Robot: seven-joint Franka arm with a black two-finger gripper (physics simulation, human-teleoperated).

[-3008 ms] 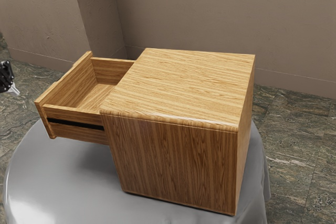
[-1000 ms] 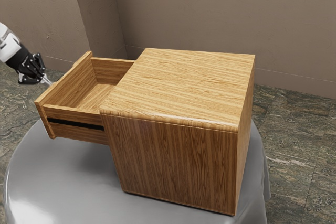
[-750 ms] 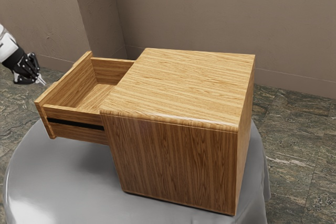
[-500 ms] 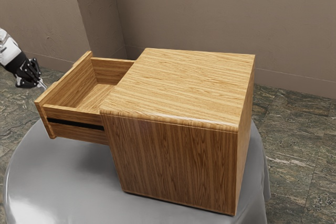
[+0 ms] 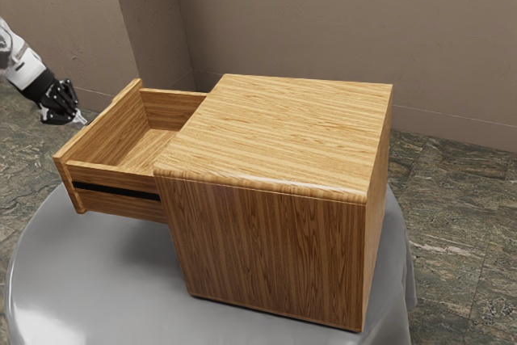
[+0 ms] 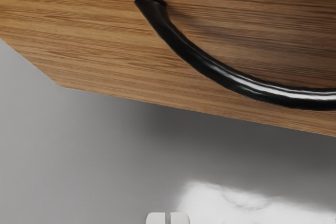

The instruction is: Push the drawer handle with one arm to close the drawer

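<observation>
Gripper: black two-finger gripper, at the exterior view's left, just outside the drawer front. Pale tips pressed nearly together, only a slit between them, nothing pinched.
Arm: white arm, slanting down from the exterior view's left. Only one, so it takes the push.
Handle: glossy black curved bar, both the bar's visible end and its bow on the outer face of the light-brown wood drawer front.
Handle vs gripper: ahead of the tips, toward the exterior view's right. Near, but no contact visible in the wrist view.
Handle long axis: near to far along the front, so across the push. Tips look lined up closer to its far end than mid-bow.
Drawer: wooden open-topped box, well out of the boxy wood cabinet, on the grey-covered round table.
Status: approach, closing not done.
Next: shift near toward mid-bow, then push straight right.
Risk: off-centre push could skew the drawer, or tips slide off the curve.
</observation>
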